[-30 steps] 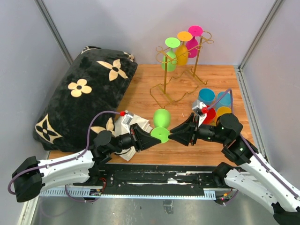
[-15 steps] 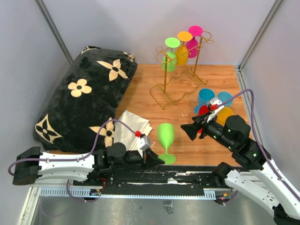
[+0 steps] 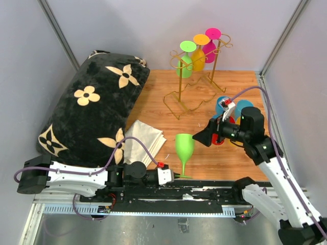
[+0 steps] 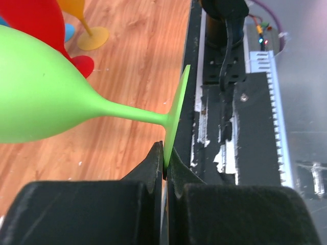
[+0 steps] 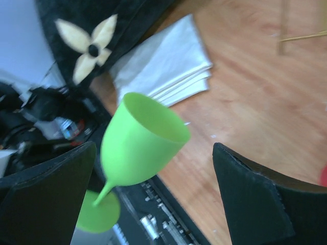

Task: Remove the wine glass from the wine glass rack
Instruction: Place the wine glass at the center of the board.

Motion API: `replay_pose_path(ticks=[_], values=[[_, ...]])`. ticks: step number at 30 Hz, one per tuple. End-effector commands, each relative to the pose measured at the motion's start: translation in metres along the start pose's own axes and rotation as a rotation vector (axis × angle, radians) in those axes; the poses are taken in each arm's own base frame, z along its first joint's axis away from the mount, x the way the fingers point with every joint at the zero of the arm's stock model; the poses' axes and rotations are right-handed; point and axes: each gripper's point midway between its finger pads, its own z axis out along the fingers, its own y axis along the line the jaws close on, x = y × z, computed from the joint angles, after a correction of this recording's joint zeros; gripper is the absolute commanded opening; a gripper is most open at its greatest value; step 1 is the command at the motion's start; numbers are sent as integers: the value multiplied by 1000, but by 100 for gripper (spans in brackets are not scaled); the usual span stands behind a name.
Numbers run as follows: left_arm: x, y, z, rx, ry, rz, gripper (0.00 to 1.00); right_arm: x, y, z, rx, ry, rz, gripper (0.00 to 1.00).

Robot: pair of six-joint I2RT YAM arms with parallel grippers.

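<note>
The gold wire wine glass rack (image 3: 180, 92) stands at the back, with a green, a yellow and a magenta glass hanging upside down from its top rail. A lime green wine glass (image 3: 184, 147) is off the rack and is held tilted in the air near the table's front edge. My left gripper (image 3: 172, 176) is shut on the rim of its foot (image 4: 173, 120), with the bowl (image 4: 41, 97) pointing away. My right gripper (image 3: 200, 139) is open just right of the bowl (image 5: 143, 135), which shows between the spread fingers (image 5: 253, 199) untouched.
A black flowered pillow (image 3: 92, 107) fills the left side. A folded white cloth (image 3: 145, 137) lies beside it. Several coloured glasses (image 3: 231, 109) stand at the right behind my right arm. The black base rail (image 3: 168, 191) runs along the near edge.
The right gripper opened, let go of the green glass and drew back to the right. The left gripper carried the glass by its foot toward the front edge, turning it partway upright.
</note>
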Motion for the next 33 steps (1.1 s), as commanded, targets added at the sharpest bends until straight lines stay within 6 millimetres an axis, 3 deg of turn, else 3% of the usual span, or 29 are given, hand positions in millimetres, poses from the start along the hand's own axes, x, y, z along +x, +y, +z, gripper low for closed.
replay_pose_path(ticks=[1,7,16,24,33], values=[[-6,8,-3,-4,-4,193,1,2,54,-7,-356,88,13,97],[14,2,-12,54,48,301,0,-5,49,2,-357,84,-30,94],[13,5,-16,51,39,335,0,-7,60,13,-460,165,-30,87],[15,15,-19,-2,65,356,1,25,73,18,-489,335,-35,66],[21,24,-25,-45,97,368,1,28,93,7,-584,366,-36,39]])
